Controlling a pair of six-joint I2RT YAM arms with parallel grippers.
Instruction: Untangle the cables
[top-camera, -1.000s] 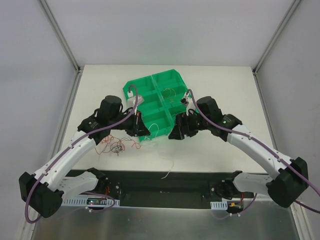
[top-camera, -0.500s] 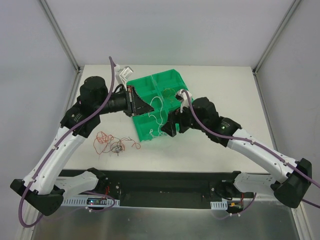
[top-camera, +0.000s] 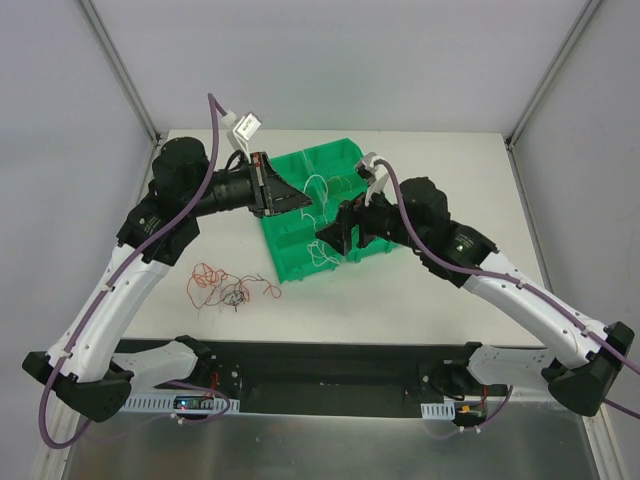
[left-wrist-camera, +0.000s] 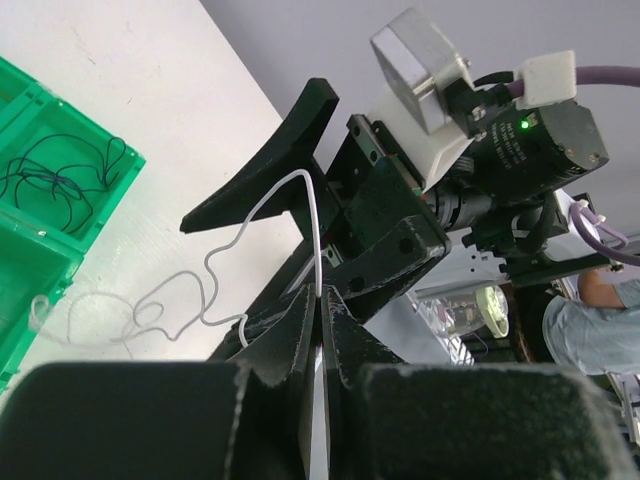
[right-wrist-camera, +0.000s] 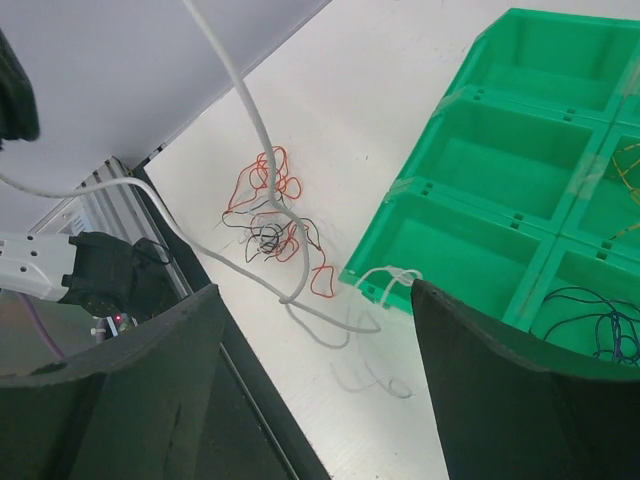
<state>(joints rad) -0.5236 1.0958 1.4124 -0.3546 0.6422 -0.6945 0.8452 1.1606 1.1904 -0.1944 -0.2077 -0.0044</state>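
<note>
My left gripper (top-camera: 303, 203) is raised over the green tray (top-camera: 290, 258) and is shut on a thin white cable (top-camera: 318, 186), which hangs in curls down to the tray's near edge. In the left wrist view the jaws (left-wrist-camera: 321, 300) pinch that white cable (left-wrist-camera: 312, 210). My right gripper (top-camera: 333, 228) is open just right of the hanging cable. In the right wrist view its fingers (right-wrist-camera: 318, 290) stand wide apart, with the white cable (right-wrist-camera: 255, 130) passing in front. The tangle of orange, red and black cables (top-camera: 230, 287) lies on the table left of the tray, and it also shows in the right wrist view (right-wrist-camera: 270, 225).
The tray (right-wrist-camera: 500, 170) has several compartments. One holds a dark cable (right-wrist-camera: 590, 322), which also shows in the left wrist view (left-wrist-camera: 60, 170), and another holds a yellowish one (top-camera: 340, 184). The black base rail (top-camera: 330, 365) runs along the near table edge.
My left arm has risen from the tray's near edge, pulling the white cable up with it. My right gripper has moved left and up beside the cable.
</note>
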